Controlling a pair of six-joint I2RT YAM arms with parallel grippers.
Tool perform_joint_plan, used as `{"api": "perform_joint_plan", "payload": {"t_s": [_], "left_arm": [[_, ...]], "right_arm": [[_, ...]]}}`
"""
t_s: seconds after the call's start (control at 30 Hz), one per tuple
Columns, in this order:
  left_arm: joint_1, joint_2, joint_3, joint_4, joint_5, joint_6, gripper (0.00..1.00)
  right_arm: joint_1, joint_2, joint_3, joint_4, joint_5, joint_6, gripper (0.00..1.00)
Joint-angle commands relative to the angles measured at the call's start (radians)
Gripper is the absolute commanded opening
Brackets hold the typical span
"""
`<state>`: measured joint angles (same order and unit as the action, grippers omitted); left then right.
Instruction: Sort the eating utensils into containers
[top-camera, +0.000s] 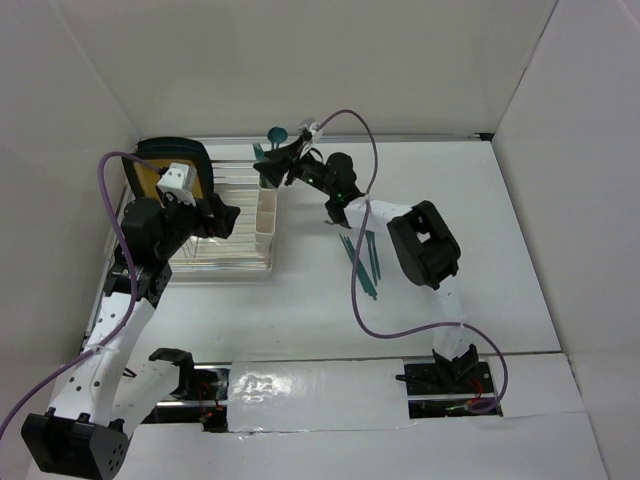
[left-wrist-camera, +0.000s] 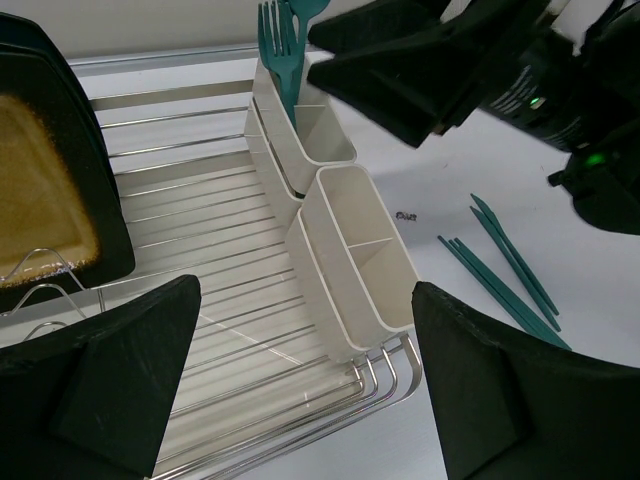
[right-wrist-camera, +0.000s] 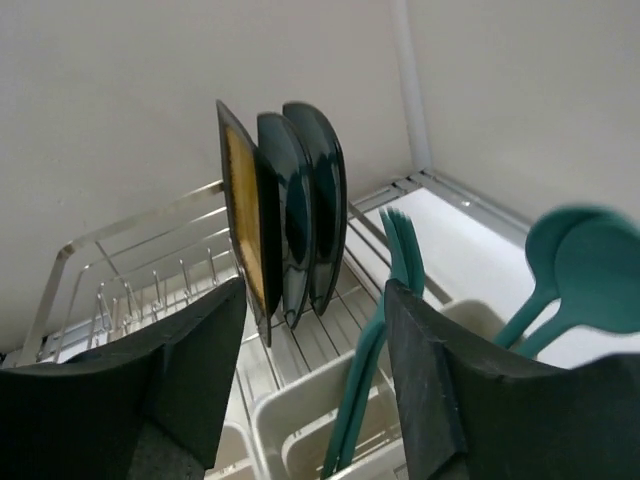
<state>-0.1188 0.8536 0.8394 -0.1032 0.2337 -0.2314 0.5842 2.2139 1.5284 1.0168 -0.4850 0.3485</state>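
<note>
Smooth cream containers (left-wrist-camera: 360, 290) are holding slim teal forks (right-wrist-camera: 400, 250); right gripper (right-wrist-camera: 312, 300) and left gripper (left-wrist-camera: 305, 300) are gaping, released. Left wrist, unlike right, is showing loose flat utensils (left-wrist-camera: 492, 282).

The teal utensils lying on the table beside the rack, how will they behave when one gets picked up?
The loose utensils look thin and flat on the table, so probably light and apt to skid under a fingertip. They lie bunched close together, so lifting one likely shifts its neighbours. So slim, they may flex slightly.
</note>
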Motion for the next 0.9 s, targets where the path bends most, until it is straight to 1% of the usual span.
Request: {"api": "perform_joint_plan", "payload": {"t_s": [0.0, 0.03, 0.07, 0.1, 0.2, 0.23, 0.3, 0.33, 0.37, 0.4, 0.43, 0.47, 0.5, 0.57, 0.6, 0.67, 0.7, 0.8, 0.87], "left_arm": [[0.005, -0.018, 0.000, 0.045, 0.016, 0.018, 1.00], [0.005, -0.019, 0.001, 0.045, 0.019, 0.017, 1.00], [0.005, -0.021, 0.001, 0.043, 0.021, 0.015, 1.00], [0.005, -0.021, 0.001, 0.042, 0.021, 0.015, 1.00], [0.004, -0.027, -0.002, 0.048, 0.023, 0.010, 1.00], [0.005, -0.025, -0.003, 0.046, 0.023, 0.010, 1.00], [0.004, -0.027, 0.004, 0.046, 0.024, 0.007, 1.00], [0.004, -0.027, 0.004, 0.040, 0.035, 0.004, 1.00], [0.005, -0.030, 0.006, 0.040, 0.039, 0.004, 1.00], [0.005, -0.034, 0.001, 0.042, 0.038, 0.004, 1.00], [0.004, -0.039, 0.003, 0.045, 0.048, 0.004, 1.00], [0.004, -0.039, 0.003, 0.045, 0.052, 0.003, 1.00], [0.005, -0.048, 0.000, 0.046, 0.052, 0.003, 1.00], [0.005, -0.051, 0.000, 0.048, 0.050, -0.002, 1.00], [0.004, -0.050, 0.000, 0.048, 0.050, -0.002, 1.00], [0.005, -0.047, 0.001, 0.045, 0.052, -0.002, 1.00], [0.004, -0.047, 0.003, 0.045, 0.056, 0.001, 1.00], [0.004, -0.044, 0.000, 0.043, 0.055, -0.002, 1.00], [0.004, -0.048, 0.000, 0.046, 0.049, 0.001, 1.00]], "right_arm": [[-0.003, -0.170, -0.001, -0.038, -0.020, -0.057, 0.66], [-0.004, -0.209, -0.025, -0.084, -0.006, -0.078, 0.73], [-0.004, -0.248, -0.037, -0.099, 0.003, -0.094, 0.77], [-0.004, -0.249, -0.046, -0.121, 0.003, -0.103, 0.77], [-0.004, -0.338, -0.091, -0.208, 0.026, -0.152, 0.79], [-0.004, -0.394, -0.103, -0.301, 0.040, -0.160, 0.79], [-0.004, -0.456, -0.151, -0.432, 0.130, -0.178, 0.79], [-0.004, -0.526, -0.168, -0.599, 0.179, -0.180, 0.81], [-0.004, -0.560, -0.189, -0.682, 0.268, -0.178, 0.82], [-0.004, -0.592, -0.245, -0.760, 0.320, -0.181, 0.94], [-0.004, -0.661, -0.288, -0.818, 0.368, -0.177, 1.00], [-0.003, -0.692, -0.331, -0.910, 0.437, -0.154, 1.00], [-0.003, -0.724, -0.411, -0.955, 0.571, -0.140, 1.00], [-0.004, -0.796, -0.483, -1.053, 0.699, -0.076, 1.00], [-0.003, -0.810, -0.541, -1.078, 0.727, -0.063, 0.99], [-0.003, -0.846, -0.583, -1.141, 0.767, -0.036, 0.97], [-0.003, -0.849, -0.618, -1.156, 0.816, -0.019, 0.96], [-0.012, -0.821, -0.657, -1.190, 0.902, 0.024, 0.94], [-0.041, -0.794, -0.666, -1.204, 0.914, 0.052, 0.87]]}}
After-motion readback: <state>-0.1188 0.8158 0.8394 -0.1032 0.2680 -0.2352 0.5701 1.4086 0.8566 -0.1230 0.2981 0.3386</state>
